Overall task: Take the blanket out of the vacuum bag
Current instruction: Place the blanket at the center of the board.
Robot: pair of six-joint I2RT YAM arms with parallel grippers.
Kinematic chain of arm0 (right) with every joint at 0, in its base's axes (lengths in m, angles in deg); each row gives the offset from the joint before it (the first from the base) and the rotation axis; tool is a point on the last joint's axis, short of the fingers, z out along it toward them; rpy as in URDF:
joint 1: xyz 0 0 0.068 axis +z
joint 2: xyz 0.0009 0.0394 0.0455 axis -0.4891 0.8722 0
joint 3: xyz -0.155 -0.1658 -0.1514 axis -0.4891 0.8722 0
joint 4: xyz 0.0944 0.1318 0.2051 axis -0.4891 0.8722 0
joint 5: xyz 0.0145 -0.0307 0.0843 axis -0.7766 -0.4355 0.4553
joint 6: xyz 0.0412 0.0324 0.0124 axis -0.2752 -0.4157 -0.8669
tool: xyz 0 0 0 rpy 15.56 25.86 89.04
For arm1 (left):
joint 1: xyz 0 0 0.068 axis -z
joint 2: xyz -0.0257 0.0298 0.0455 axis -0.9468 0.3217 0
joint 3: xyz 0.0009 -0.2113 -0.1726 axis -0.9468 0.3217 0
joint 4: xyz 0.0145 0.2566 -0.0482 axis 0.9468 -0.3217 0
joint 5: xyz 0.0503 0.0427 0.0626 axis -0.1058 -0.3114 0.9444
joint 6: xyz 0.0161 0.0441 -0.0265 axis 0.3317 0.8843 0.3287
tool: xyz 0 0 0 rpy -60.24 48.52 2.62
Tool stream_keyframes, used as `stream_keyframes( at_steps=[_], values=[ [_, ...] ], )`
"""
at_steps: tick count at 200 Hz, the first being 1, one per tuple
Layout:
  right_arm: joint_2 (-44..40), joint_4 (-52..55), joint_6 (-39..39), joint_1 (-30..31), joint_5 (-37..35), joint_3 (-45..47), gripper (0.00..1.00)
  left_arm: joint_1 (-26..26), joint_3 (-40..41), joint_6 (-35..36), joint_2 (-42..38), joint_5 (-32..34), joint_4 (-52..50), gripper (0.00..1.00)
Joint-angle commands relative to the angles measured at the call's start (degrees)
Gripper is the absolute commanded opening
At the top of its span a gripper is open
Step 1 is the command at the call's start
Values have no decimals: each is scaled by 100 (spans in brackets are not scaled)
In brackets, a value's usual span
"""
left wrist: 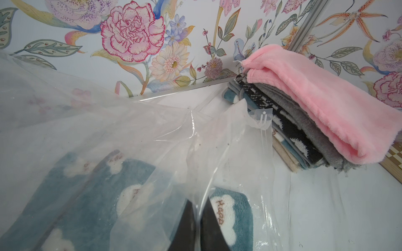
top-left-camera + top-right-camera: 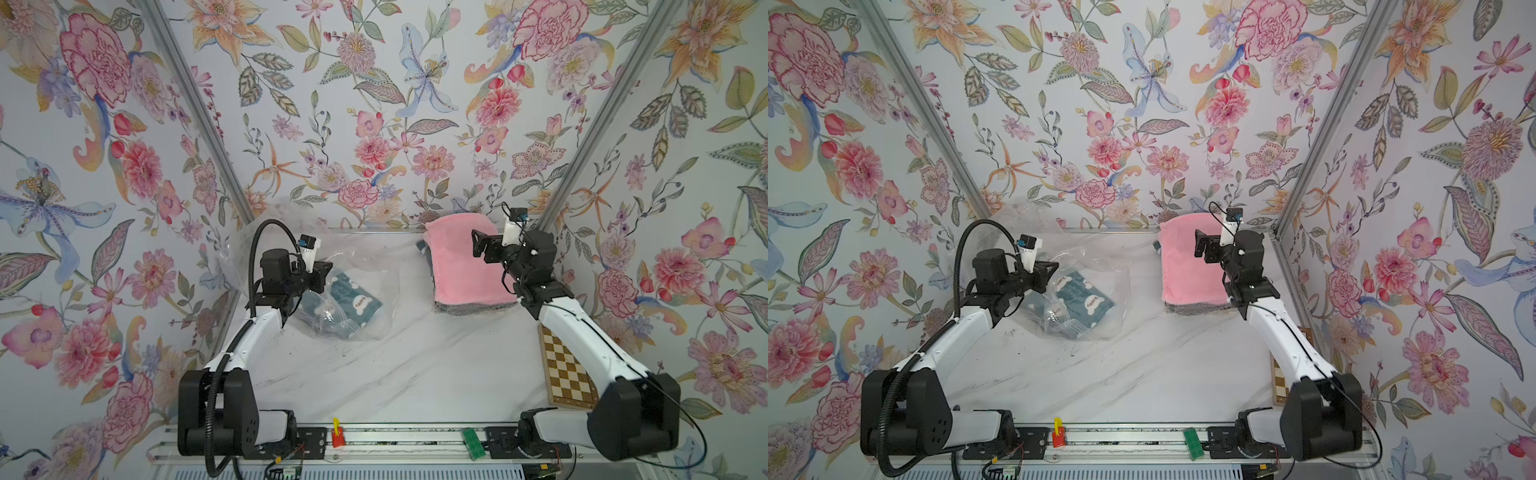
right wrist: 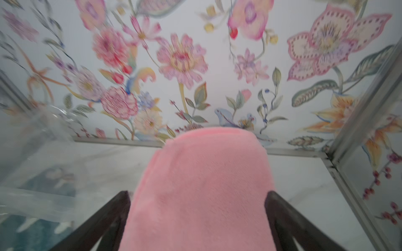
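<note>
Vacuum bag (image 2: 365, 257), clear crinkled plastic, lies on the far left part of the marble table (image 2: 395, 374). Its far edge rides up the back wall (image 2: 374, 124) and one edge reaches the stack (image 2: 461, 266) of folded blankets. Inside is a folded teal blanket (image 1: 91, 195), with one white cloud patch (image 1: 224, 215) reading "Happy". Left gripper (image 1: 198, 202): fingers pressed together, pinching a fold of the bag; Right gripper (image 3: 198, 195): fingers spread wide over the stack's pink top layer, with bare tabletop open toward the near rail and a checkerboard (image 2: 565, 365) along the right edge.

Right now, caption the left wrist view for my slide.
Left gripper pinches the vacuum bag holding the teal cloud blanket; pink-topped blanket stack beyond.
</note>
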Motion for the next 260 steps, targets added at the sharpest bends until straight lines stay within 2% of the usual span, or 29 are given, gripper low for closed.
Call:
stream_keyframes(
  at_steps=[1, 21, 38, 55, 78, 98, 118, 130, 166, 192, 206, 260],
  values=[
    [-663, -1077, -837, 45, 588, 964, 99, 53, -105, 128, 99, 116, -22, 5],
    [-1092, -1480, -1361, 228, 713, 1546, 99, 220, -105, 180, 121, 181, -44, 5],
    [-1312, -1373, -1932, 500, 654, 1787, 99, 361, -90, 212, 106, 208, -50, 5],
    [-1435, -1295, -2216, 1085, 248, 2023, 100, 422, -72, 243, 35, 242, -28, 2],
    [-1484, -993, -2570, 1725, -261, 2255, 96, 413, 58, 187, -120, 280, 158, 0],
    [-1538, -874, -3195, 1870, -48, 2528, 94, 434, 88, 181, -118, 258, 199, 0],
    [-1649, -1213, -4012, 1963, 71, 3006, 92, 473, 72, 157, -49, 220, 202, 0],
    [-1687, -1344, -4230, 2029, 154, 3205, 92, 501, 29, 108, -44, 113, 217, 0],
    [-1734, -624, -4257, 2258, 413, 3055, 94, 570, 118, 111, -260, 197, 281, 0],
    [-1730, -627, -5150, 2371, 427, 3246, 95, 626, 86, 120, -272, 230, 225, 0],
    [-1648, -455, -5373, 2469, 414, 3230, 94, 673, 88, 98, -283, 199, 241, 0],
    [-539, -821, -5441, 3069, 731, 2688, 94, 933, 197, -57, -484, 99, 447, 0]
  ],
)
